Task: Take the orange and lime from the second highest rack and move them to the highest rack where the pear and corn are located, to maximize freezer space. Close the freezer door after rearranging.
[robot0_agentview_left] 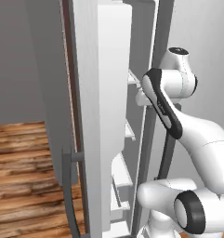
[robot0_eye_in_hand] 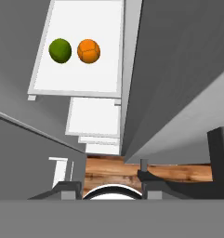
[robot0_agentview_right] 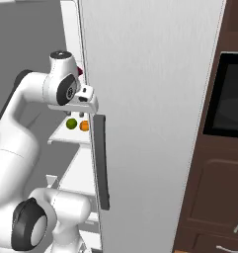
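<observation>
— Jaws?
— Wide apart, holding nothing; gripper point(robot0_eye_in_hand: 111, 186) sits bottom centre.
— Fruit?
— Lime point(robot0_eye_in_hand: 60, 50) and orange point(robot0_eye_in_hand: 88, 50) lie side by side on a white rack point(robot0_eye_in_hand: 76, 81), upper left.
— Freezer door point(robot0_agentview_left: 102, 116)?
— Open, centre frame.

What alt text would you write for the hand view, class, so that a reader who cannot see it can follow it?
A green lime and an orange sit side by side, apart, on a white freezer rack, with more white racks stepped beyond it. The claw shows at the bottom edge, open and holding nothing, above a strip of wooden floor.
</observation>
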Available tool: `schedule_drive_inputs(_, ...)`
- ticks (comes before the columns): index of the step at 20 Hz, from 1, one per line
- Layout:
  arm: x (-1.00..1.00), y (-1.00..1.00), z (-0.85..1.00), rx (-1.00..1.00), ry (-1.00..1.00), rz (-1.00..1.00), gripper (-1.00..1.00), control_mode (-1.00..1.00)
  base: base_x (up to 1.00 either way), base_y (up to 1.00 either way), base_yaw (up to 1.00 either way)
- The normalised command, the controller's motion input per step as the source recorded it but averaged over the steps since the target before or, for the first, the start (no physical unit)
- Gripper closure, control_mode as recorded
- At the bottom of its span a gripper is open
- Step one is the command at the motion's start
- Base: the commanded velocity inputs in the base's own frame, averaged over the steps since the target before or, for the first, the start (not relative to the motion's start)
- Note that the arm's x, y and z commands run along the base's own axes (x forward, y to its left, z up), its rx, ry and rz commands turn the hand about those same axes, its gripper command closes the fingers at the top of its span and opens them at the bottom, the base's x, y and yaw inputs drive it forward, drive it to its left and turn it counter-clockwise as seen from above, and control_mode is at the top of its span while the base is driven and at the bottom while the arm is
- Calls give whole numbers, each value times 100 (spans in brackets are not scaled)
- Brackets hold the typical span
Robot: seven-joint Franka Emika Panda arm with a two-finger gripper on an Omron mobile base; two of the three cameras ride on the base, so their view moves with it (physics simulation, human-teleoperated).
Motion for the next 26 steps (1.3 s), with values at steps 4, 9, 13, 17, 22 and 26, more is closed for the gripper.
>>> schedule_drive_inputs(4,-1,0,0,0,0,0,-100,100,-16,-2,0)
schedule_drive_inputs(9,0,0,0,0,0,0,-100,100,-21,-3,15)
schedule_drive_inputs(13,0,0,0,0,0,0,-100,100,3,-5,35)
schedule_drive_inputs(17,0,0,0,0,0,0,-100,100,58,-1,13)
schedule_drive_inputs(22,0,0,0,0,0,0,-100,100,52,10,1)
schedule_drive_inputs(26,0,0,0,0,0,0,-100,100,3,27,7)
